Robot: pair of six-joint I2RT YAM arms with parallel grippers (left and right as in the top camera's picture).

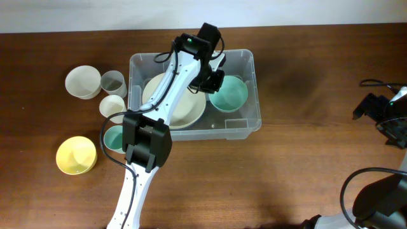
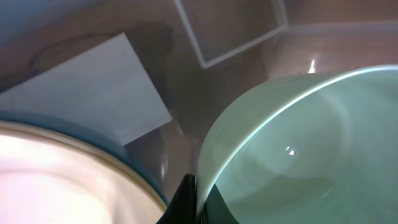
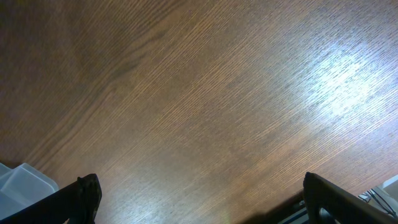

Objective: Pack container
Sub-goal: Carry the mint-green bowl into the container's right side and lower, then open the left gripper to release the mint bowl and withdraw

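Left end effector (image 2: 198,198) pinching green bowl (image 2: 298,149) rim inside container (image 1: 255,95); right end effector (image 3: 200,196) spread.

Dark wood table (image 1: 305,172), pale wall (image 1: 95,13) behind.

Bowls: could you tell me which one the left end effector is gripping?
The pale green bowl in the container: only its rim is pinched by the left end effector.

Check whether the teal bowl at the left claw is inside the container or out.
Inside: the teal bowl is within the container walls, beside the cream plate.
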